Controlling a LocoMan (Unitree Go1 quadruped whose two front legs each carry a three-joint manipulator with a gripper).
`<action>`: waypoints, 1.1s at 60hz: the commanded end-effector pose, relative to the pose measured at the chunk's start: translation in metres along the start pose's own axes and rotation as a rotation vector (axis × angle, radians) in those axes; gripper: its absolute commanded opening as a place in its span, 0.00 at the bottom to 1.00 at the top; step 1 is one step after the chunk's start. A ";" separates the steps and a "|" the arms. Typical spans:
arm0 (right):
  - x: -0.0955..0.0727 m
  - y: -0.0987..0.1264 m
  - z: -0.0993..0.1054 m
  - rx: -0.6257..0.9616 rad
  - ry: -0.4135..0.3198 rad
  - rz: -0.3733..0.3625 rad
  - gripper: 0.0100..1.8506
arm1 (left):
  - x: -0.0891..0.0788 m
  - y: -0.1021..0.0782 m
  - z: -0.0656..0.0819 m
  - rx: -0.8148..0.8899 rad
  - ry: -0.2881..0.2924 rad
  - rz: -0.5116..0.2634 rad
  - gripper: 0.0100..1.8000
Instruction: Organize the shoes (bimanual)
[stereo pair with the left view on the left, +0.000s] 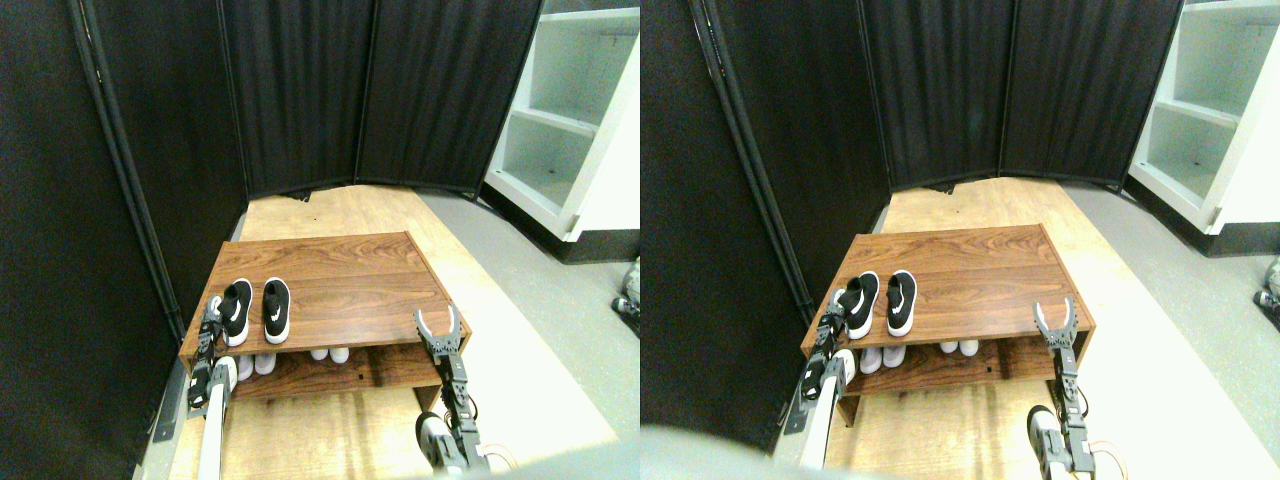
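A pair of black shoes with white soles (256, 310) stands side by side on the left of a wooden shoe rack's top board (345, 275), toes toward me. Toes of pale shoes (255, 364) poke out from the lower shelf at the left, and two more pale toes (329, 354) show near the middle. My left gripper (211, 322) is at the rack's front left corner, right beside the left black shoe. My right gripper (438, 325) is open at the rack's front right corner, with nothing between its fingers.
Black curtain panels (300, 90) close off the back and the left side, close to the rack. A white shelving unit (565, 130) stands at the back right. The rack sits on a pale wooden floor board (330, 430), with grey floor (560, 300) to the right.
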 end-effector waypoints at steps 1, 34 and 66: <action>0.000 0.002 0.004 -0.008 -0.027 0.038 0.26 | 0.001 -0.009 -0.011 -0.050 0.041 -0.011 0.00; -0.003 0.005 0.007 -0.004 -0.045 0.059 0.25 | -0.010 -0.030 -0.027 -0.091 0.156 -0.053 0.00; -0.001 0.001 0.004 -0.013 -0.038 0.032 0.26 | -0.047 -0.013 0.035 -0.043 0.020 -0.153 0.00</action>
